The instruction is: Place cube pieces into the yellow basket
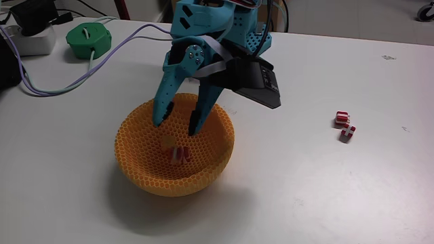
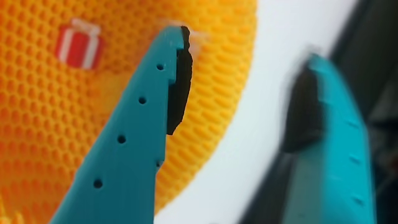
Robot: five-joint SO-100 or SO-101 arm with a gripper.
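Fixed view, near to far. The yellow basket [image 1: 175,152], honeycomb-walled, sits on the white surface [image 1: 325,190] at about 8 o'clock from frame centre. Inside it lie a red cube piece with white bands [image 1: 178,155] and what may be a yellow-orange one [image 1: 166,141], hard to separate from the mesh. The teal tool [image 1: 178,125] hangs over the basket mouth, fingers spread and empty, tips inside the rim. Two more red cube pieces [image 1: 344,125] rest at 3 o'clock, well apart from the basket. A green round device [image 1: 89,38] lies at 10 o'clock.

Wrist view: one finger [image 2: 134,143] crosses the basket wall; a red piece [image 2: 78,45] lies at 10 o'clock.
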